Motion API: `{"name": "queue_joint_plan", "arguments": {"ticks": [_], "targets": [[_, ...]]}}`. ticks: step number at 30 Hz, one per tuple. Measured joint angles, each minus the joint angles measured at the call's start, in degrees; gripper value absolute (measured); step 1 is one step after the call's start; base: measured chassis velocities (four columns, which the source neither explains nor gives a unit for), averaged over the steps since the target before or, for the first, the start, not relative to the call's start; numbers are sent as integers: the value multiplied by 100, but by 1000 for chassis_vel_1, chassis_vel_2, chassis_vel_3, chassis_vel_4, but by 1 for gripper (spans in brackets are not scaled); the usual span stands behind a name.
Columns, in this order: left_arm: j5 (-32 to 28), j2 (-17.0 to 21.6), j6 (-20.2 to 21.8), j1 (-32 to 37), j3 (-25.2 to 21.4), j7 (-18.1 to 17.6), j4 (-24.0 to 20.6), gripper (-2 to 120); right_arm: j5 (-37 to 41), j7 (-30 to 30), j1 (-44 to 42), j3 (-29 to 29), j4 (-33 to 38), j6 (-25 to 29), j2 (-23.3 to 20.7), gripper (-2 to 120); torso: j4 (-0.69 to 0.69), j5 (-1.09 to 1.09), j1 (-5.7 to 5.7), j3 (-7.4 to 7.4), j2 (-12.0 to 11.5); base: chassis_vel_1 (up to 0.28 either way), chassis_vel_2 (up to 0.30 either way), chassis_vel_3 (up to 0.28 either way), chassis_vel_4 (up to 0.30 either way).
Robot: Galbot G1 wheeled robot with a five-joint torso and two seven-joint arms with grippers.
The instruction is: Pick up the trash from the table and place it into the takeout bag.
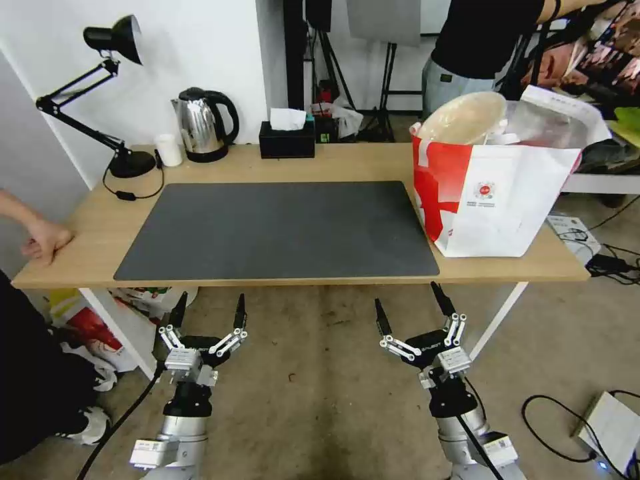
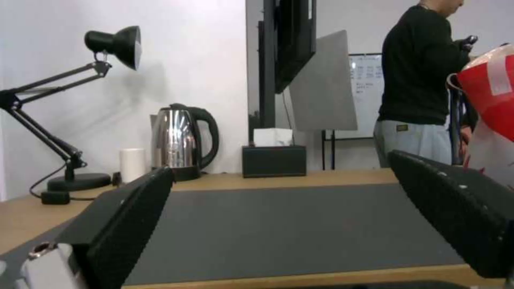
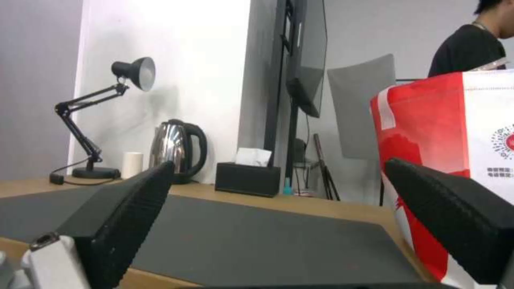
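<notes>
In the head view, the table (image 1: 87,227) runs across the middle of the frame, with its dark grey mat (image 1: 280,230) lying bare in the centre. At the right end, just right of the mat, stands the takeout bag (image 1: 493,200), red side panel facing left, its mouth open. A beige shallow paper bowl (image 1: 463,117) leans tilted in the bag's mouth at upper right of centre. Along the far edge sit a black desk lamp (image 1: 110,40), a small white cup (image 1: 168,149), a steel kettle (image 1: 203,125) and a black tissue box (image 1: 287,139). A person's hand (image 1: 43,240) rests on the table's left end. Both grippers hang below the table's near edge, over the floor: the left gripper (image 1: 208,312) at lower left, the right gripper (image 1: 411,307) at lower right, each with fingers spread wide and nothing between them.

In the left wrist view, the left gripper (image 2: 284,224) shows its two dark fingers wide apart at the lower corners, level with the mat (image 2: 289,228); the bag (image 2: 490,108) sits at the right edge.

In the right wrist view, the right gripper (image 3: 278,224) is likewise wide, with the bag (image 3: 428,132) close at the right and the kettle (image 3: 176,150) at centre left
</notes>
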Motion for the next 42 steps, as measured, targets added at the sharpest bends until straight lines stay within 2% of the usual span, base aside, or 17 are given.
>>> {"name": "queue_joint_plan", "arguments": {"ticks": [42], "targets": [[-14,3,-35,-26,-12,-20,34,100,0,0,0,0,0,0,0,100,0,0,0,0,0,0,0,0,0]]}}
